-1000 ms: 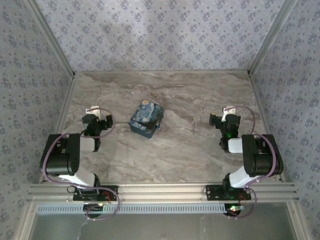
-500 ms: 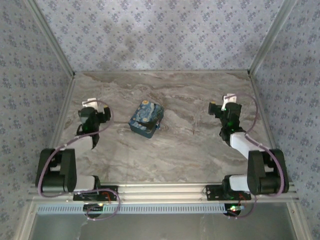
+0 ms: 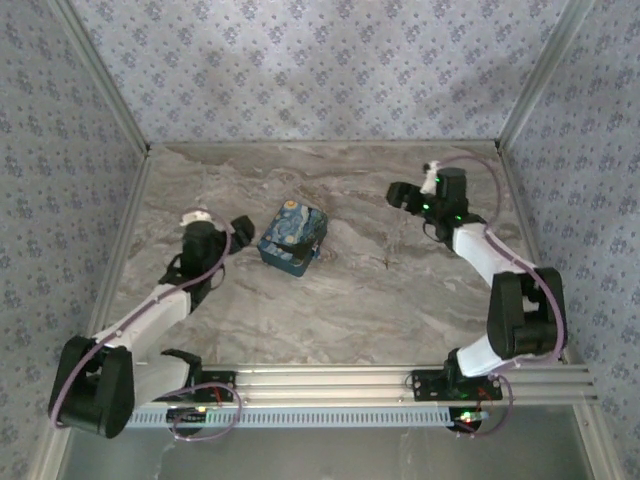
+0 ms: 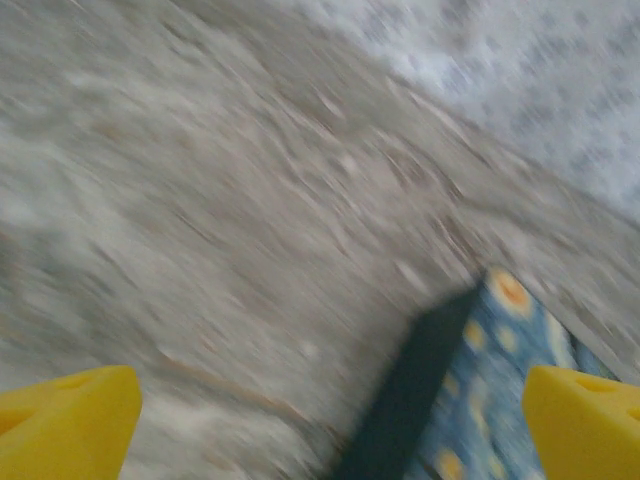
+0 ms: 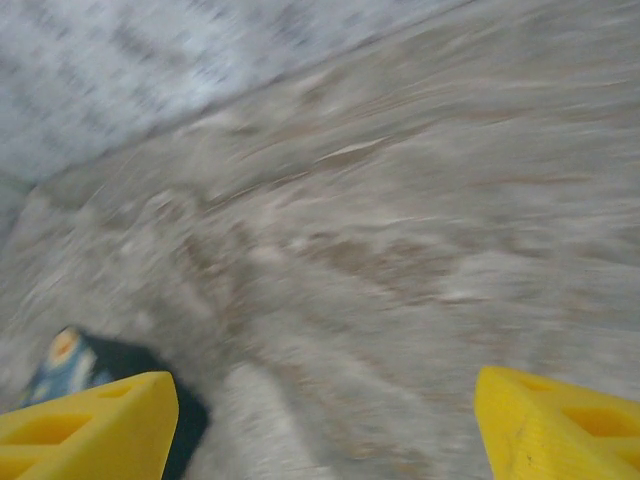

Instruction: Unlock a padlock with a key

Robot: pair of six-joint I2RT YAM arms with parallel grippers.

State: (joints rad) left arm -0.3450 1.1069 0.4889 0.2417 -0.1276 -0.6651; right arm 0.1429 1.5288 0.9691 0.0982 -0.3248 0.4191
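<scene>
Padlock: probably the small pale bit (image 3: 318,257) touching the near right corner of the 1 blue box (image 3: 293,238), though it is too small for us to be sure. We count 2 tools. The left tool (image 3: 243,226) sits just left of the box, jaws wide apart. The right tool (image 3: 398,194) hangs well apart from it, towards the far right, jaws also apart and holding nothing. The worktop (image 3: 350,310) offers open room from the box to the 3 walls (image 3: 300,70) and to the near edge.

Both arms have stretched out: left claw (image 3: 243,227) now beside the blue box (image 3: 292,238), right claw (image 3: 398,194) farther back.
</scene>
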